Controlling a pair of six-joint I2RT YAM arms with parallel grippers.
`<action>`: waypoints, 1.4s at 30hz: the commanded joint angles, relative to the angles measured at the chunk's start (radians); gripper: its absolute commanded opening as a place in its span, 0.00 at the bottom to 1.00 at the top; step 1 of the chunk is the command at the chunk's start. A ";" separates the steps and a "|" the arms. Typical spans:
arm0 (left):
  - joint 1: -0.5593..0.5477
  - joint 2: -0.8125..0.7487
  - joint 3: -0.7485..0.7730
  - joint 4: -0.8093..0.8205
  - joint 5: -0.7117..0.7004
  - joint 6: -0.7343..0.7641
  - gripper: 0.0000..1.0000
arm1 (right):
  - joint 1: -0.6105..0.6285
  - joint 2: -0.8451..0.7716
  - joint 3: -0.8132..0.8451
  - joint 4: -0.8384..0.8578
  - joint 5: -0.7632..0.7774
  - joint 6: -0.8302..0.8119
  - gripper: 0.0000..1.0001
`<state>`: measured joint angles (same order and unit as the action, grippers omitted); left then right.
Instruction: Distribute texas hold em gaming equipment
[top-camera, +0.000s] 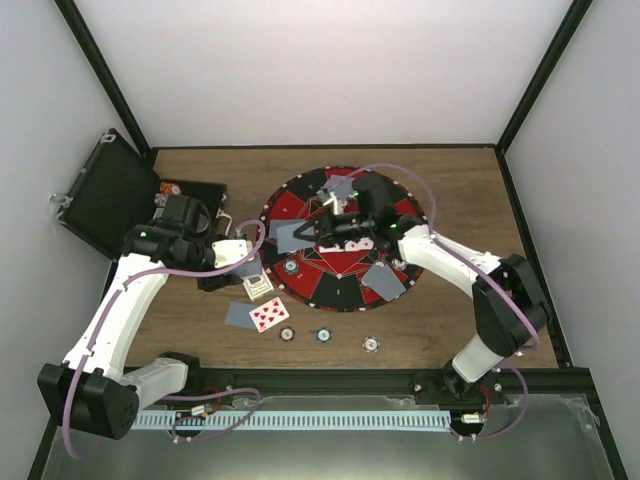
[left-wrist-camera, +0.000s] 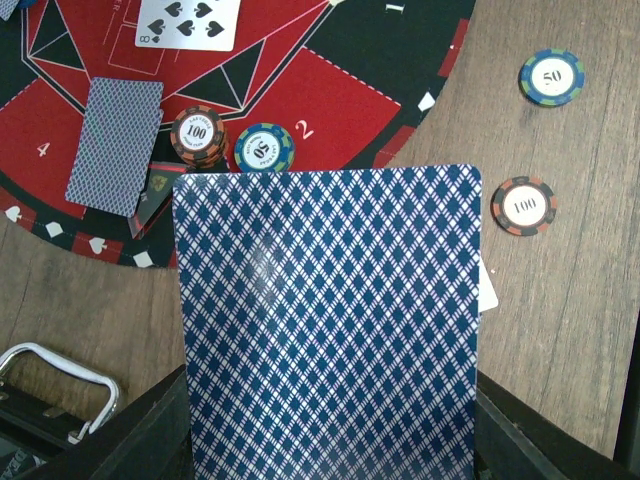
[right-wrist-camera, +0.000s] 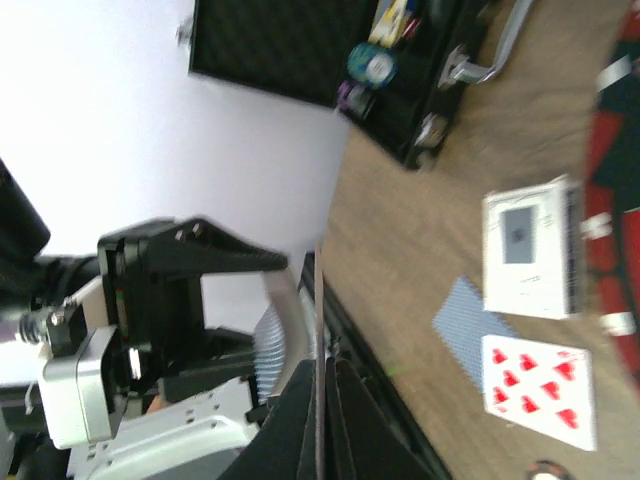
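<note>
Jaws on the left clamp a deck of blue-backed playing cards (left-wrist-camera: 330, 320) filling lower centre; right jaws pinch a card (right-wrist-camera: 319, 320) edge-on, lower centre.

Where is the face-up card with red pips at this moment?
Top view: the face-up card lies on the table left of centre, just off the near edge of the mat, beside a face-down card and a chip.

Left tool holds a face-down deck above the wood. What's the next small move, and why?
Probably keep the left tool and the held deck still: the right tool is dealing cards from it onto the mat.
</note>
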<state>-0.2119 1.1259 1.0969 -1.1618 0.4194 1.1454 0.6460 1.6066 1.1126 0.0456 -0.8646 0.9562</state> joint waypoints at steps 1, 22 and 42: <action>0.001 -0.014 -0.004 0.005 0.009 0.017 0.05 | -0.154 -0.051 -0.028 -0.128 -0.007 -0.120 0.02; 0.002 -0.018 -0.013 0.001 -0.014 0.027 0.05 | -0.466 0.338 0.290 -0.603 0.362 -0.543 0.04; 0.002 -0.020 -0.014 0.000 -0.014 0.030 0.05 | -0.534 0.377 0.297 -0.638 0.393 -0.584 0.09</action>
<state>-0.2119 1.1244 1.0851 -1.1622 0.3931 1.1572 0.1265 1.9720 1.3846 -0.5743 -0.4850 0.3901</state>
